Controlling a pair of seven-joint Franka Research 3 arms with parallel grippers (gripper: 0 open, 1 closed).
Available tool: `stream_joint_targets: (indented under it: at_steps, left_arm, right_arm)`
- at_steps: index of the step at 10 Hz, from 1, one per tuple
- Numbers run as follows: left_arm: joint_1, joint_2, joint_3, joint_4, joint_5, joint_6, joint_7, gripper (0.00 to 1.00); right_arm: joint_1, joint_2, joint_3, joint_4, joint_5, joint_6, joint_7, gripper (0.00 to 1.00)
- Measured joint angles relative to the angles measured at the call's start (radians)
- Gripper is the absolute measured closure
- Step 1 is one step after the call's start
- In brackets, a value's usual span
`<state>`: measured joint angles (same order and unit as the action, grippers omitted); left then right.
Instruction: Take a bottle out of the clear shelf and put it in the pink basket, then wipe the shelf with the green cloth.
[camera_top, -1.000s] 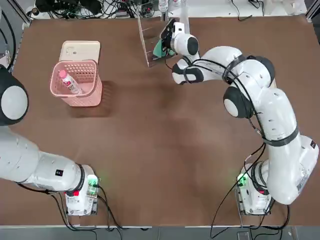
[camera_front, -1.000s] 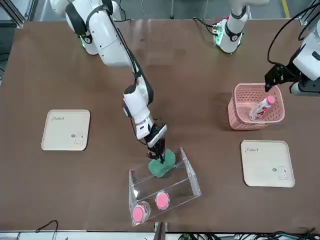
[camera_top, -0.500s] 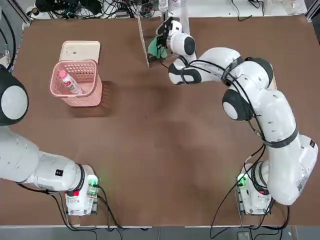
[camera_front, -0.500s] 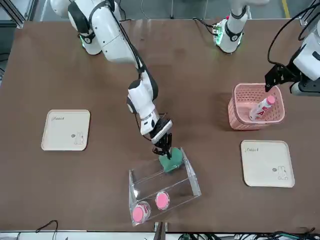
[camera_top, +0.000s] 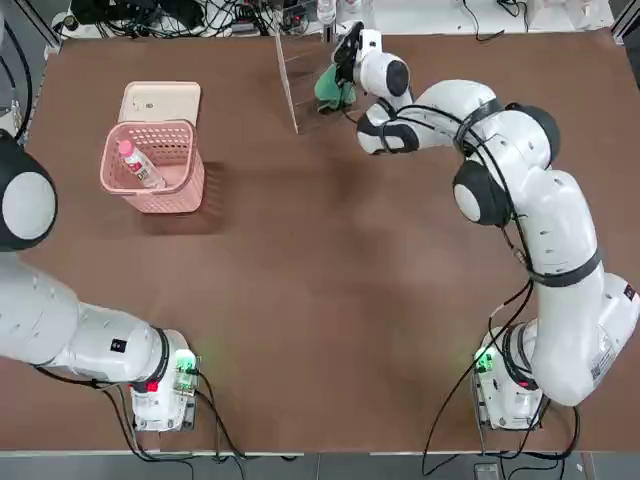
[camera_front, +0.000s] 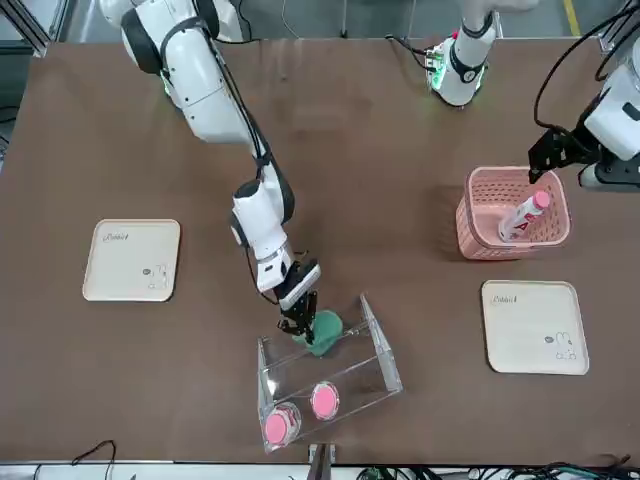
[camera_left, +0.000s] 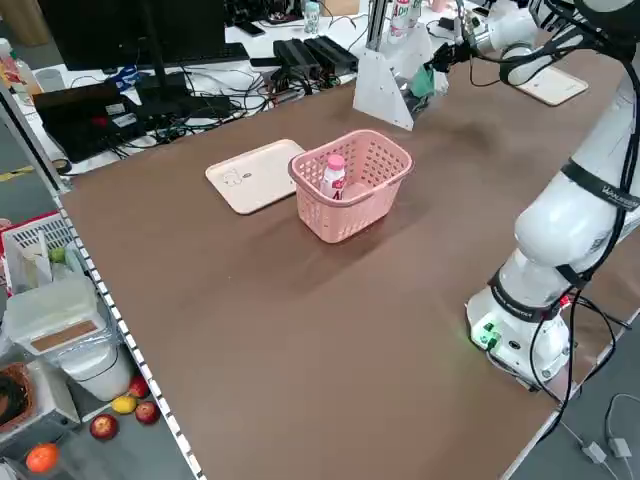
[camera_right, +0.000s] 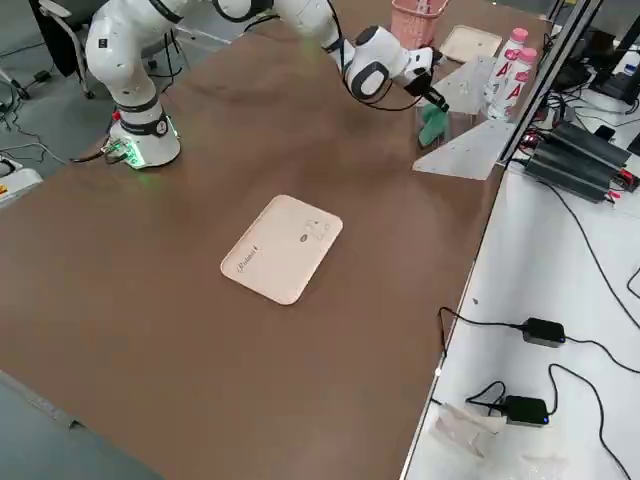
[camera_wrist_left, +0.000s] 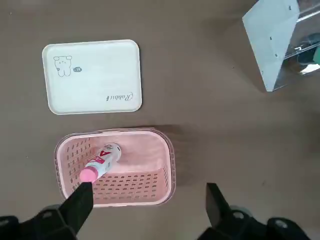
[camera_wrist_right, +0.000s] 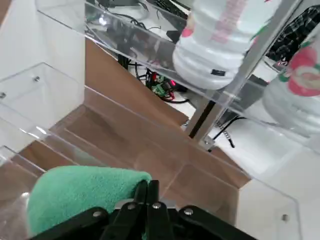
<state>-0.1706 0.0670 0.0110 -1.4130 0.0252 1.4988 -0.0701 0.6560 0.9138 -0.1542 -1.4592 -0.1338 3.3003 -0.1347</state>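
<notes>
Nearest you, the left hand (camera_wrist_left: 149, 192) hangs wide open high above the pink basket (camera_top: 180, 194), holding nothing. The bottle (camera_top: 141, 164) lies tilted inside the basket, so the first part of the task appears complete.

Farther out across the bench (camera_top: 300, 300), the right hand (camera_wrist_right: 148, 186) is closed on the green cloth (camera_wrist_right: 85, 195), which bunches to one side of the fingertips over the near tier of the clear shelf (camera_front: 385, 355). The step in hand is judged to be the wipe. For a good result, you keep the pinch closed, lay the loose fold of cloth flat on the tier and draw it sideways in level, overlapping strokes. You press lightly, since the rack may slide, and turn short of the side panels.

Farthest from you, two more bottles (camera_front: 283, 424) (camera_front: 325, 401) stand on the shelf; you keep the strokes clear of them.
</notes>
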Motion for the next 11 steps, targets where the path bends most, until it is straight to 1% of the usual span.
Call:
stream_joint_targets:
  at_steps: [2, 3, 4, 6, 7, 8, 10, 11]
  left_arm:
    - [-0.001, 0.0, -0.005, 0.0, 0.0, 0.0, 0.0, 0.0]
    - [0.001, 0.0, -0.004, 0.0, 0.0, 0.0, 0.0, 0.0]
    - [0.001, 0.0, -0.004, 0.0, 0.0, 0.0, 0.0, 0.0]
    - [0.008, 0.0, -0.003, 0.0, 0.0, 0.0, 0.0, 0.0]
    - [0.011, 0.0, -0.003, 0.0, 0.0, 0.0, 0.0, 0.0]
    - [0.011, 0.0, -0.003, 0.0, 0.0, 0.0, 0.0, 0.0]
    - [0.008, 0.0, -0.004, 0.0, 0.0, 0.0, -0.001, 0.0]
    - [0.008, 0.0, -0.004, 0.0, 0.0, 0.0, -0.002, 0.0]
  right_arm:
    - [-0.046, -0.031, -0.001, -0.011, -0.082, -0.022, -0.002, 0.98]
    - [-0.065, -0.057, 0.005, -0.023, -0.101, -0.036, -0.002, 0.98]
    - [-0.074, -0.089, 0.018, -0.034, -0.104, -0.067, -0.002, 0.98]
    - [-0.076, -0.177, 0.068, -0.063, -0.08, -0.137, 0.04, 0.98]
    - [-0.075, -0.228, 0.096, -0.101, -0.061, -0.158, 0.087, 0.98]
    - [-0.075, -0.283, 0.119, -0.16, -0.054, -0.177, 0.151, 0.98]
    - [-0.075, -0.38, 0.148, -0.306, -0.048, -0.198, 0.284, 0.98]
    - [-0.079, -0.427, 0.158, -0.372, -0.046, -0.25, 0.331, 0.98]
